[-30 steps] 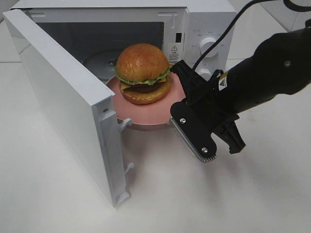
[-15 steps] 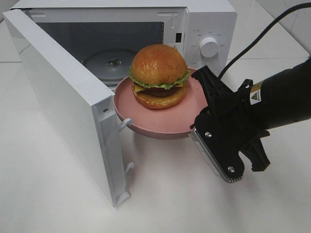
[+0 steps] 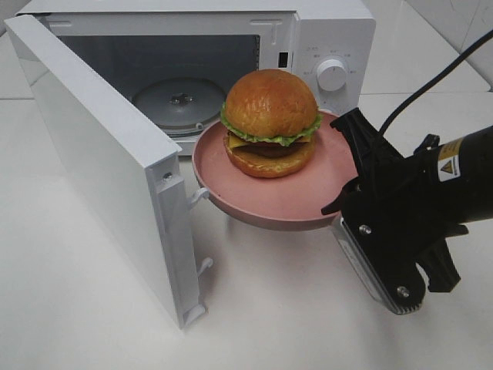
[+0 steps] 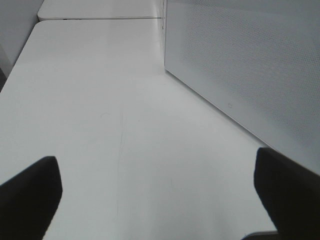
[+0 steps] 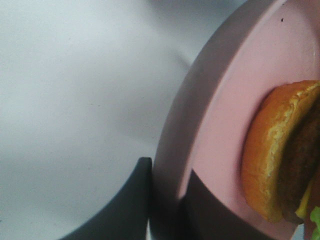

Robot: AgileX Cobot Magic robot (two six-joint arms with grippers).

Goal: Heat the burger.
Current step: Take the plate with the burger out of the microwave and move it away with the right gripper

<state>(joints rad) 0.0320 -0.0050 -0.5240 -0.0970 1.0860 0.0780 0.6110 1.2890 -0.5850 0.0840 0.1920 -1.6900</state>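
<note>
While the white microwave oven (image 3: 323,46) stands with its door swung wide, the scene reads as follows.

Right gripper: the black right gripper (image 3: 348,202) pinches the near-right rim of the round pink plate (image 3: 285,202), one finger above the rim and one below; the right wrist view shows the dark fingers (image 5: 200,210) closed narrowly on the plate's edge.

Plate: it hangs in the air, clear of the white tabletop (image 3: 269,308), and casts a shadow there. It reaches from the gripper's tips toward the oven's open cavity, its far edge just in front of the opening.

Burger: the small round burger with a golden-brown domed bun, green lettuce and a dark patty (image 3: 270,122) sits upright on the plate, past the gripper's fingertips on the oven side, apart from them. In the right wrist view its bottom bun (image 5: 270,155) lies just beyond the pinched rim.

Oven interior: a grey round turntable (image 3: 179,100) lies bare inside, farther from the gripper than the burger.

Oven door: the white door (image 3: 108,169) stands open, across the plate from the gripper.

Left gripper: its two dark fingertips (image 4: 30,192) stand wide apart with nothing between them, above bare tabletop, the door's perforated outer face (image 4: 250,65) to one side.
</note>
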